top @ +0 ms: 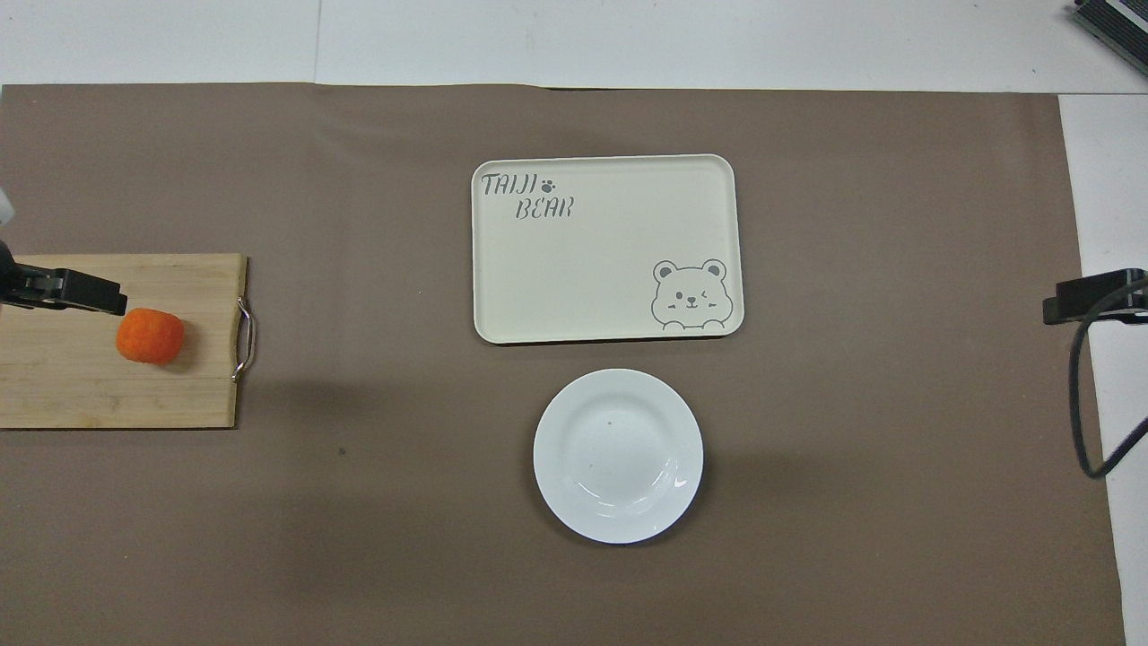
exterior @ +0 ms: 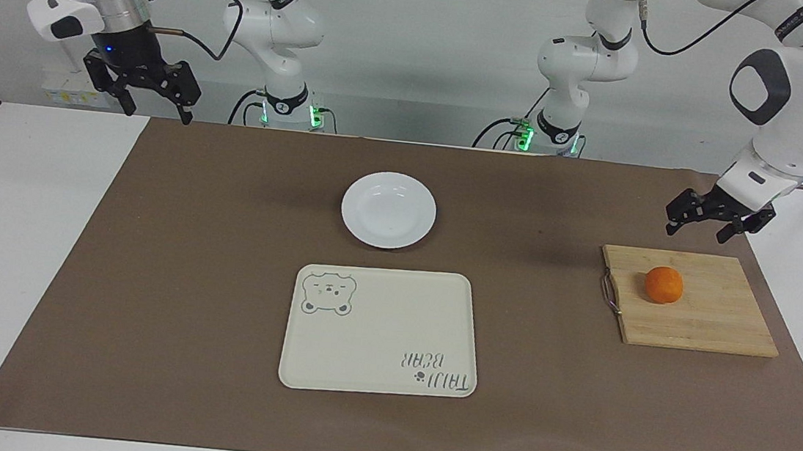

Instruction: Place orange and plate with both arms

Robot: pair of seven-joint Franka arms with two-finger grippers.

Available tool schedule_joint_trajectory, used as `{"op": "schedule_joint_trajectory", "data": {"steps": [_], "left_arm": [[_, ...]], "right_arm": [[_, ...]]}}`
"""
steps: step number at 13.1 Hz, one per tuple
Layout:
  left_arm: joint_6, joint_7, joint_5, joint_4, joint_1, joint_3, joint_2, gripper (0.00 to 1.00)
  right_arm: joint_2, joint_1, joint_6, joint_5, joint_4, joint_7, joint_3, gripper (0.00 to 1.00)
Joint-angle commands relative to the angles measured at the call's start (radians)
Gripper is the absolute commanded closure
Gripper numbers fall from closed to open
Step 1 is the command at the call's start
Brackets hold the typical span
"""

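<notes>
The orange [exterior: 663, 284] lies on a wooden cutting board [exterior: 709, 321] at the left arm's end of the table. It also shows in the overhead view [top: 150, 336]. My left gripper [exterior: 696, 230] is open and empty, in the air over the board beside the orange, apart from it; its tip shows in the overhead view [top: 108, 298]. The white plate [exterior: 388, 209] sits empty mid-table, also seen from overhead [top: 618, 456]. My right gripper [exterior: 160, 112] is open and empty, waiting high over the right arm's end of the table; its tip shows in the overhead view [top: 1067, 309].
A cream tray with a bear drawing [exterior: 382, 330] lies just farther from the robots than the plate. A brown mat [exterior: 183, 271] covers the table. Two smaller arms with green-lit bases [exterior: 287, 108] stand at the robots' edge.
</notes>
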Motion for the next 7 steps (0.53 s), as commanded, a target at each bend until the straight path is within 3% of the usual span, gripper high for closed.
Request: {"op": "schedule_joint_trajectory", "data": {"steps": [1, 3, 7], "left_arm": [[0.091, 0.018, 0.002, -0.105, 0.032, -0.007, -0.009, 0.0], [0.16, 0.019, 0.002, -0.158, 0.041, -0.007, -0.004, 0.0], [0.278, 0.028, 0.002, -0.194, 0.078, -0.007, 0.082, 0.0]], "right_arm": [[-0.011, 0.003, 0.005, 0.011, -0.007, 0.008, -0.002, 0.0], [-0.011, 0.003, 0.005, 0.011, -0.007, 0.008, -0.002, 0.0], [-0.011, 0.003, 0.005, 0.011, -0.007, 0.008, -0.003, 0.0]]}}
